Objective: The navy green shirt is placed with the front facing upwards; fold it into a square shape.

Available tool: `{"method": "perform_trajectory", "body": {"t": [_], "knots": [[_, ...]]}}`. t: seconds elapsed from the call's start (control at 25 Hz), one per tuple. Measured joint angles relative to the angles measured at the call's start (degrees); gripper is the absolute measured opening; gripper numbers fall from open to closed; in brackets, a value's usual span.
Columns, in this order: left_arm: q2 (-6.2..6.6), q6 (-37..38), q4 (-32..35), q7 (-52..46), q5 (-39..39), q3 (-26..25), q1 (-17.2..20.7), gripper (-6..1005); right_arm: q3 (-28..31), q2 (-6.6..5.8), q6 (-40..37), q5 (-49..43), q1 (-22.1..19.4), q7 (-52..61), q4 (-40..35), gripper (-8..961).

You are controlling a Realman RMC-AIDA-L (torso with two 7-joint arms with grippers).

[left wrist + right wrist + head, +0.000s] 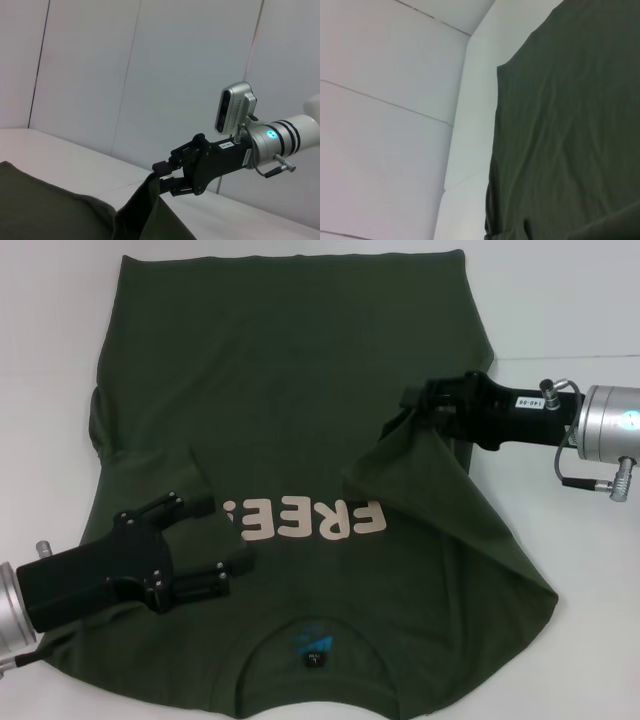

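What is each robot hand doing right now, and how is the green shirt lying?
navy green shirt: spread front-up on the table, its right side lifted and partly folded inward.
right hand: shut on the shirt's lifted sleeve edge.
left hand: open, low over the shirt beside the FREE lettering.

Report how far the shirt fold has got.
Early stage. Done: the navy green shirt lies face up on the white table, "FREE!" lettering showing. In hand: the right gripper is shut on the shirt's right sleeve edge, lifting it inward; the left gripper hovers open over the left side. Left: both side folds and the lengthwise fold into a square.
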Motion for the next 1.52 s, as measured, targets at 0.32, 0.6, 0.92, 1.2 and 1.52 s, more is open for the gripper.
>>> {"method": "perform_trajectory", "body": {"t": [0.32,0.6,0.92,1.2,1.52], "knots": [[0.0,0.8,-0.1,-0.8,-0.5,0.0,0.2,933,0.4,-1.51,-5.2,1.9,-2.0,-2.7,-0.5,511],[-0.09,1.7,-0.2,-1.5,-1.3,0.0,0.7,933,0.1,-2.78,-7.0,1.3,-6.6,-3.8,-0.3,858],[-0.08,2.3,-0.2,-3.2,-1.3,0.0,0.5,933,0.0,-2.65,-8.7,1.8,-8.3,-8.2,-0.1,884],[1.32,2.9,3.3,-22.7,-0.4,-0.2,0.5,933,-0.7,-6.39,-17.6,0.0,-9.3,-12.7,-1.9,894],[5.68,5.6,12.7,-53.6,15.2,-7.5,0.7,932,-0.5,-7.78,-19.9,-1.4,-16.2,-13.4,-7.0,894]]}}
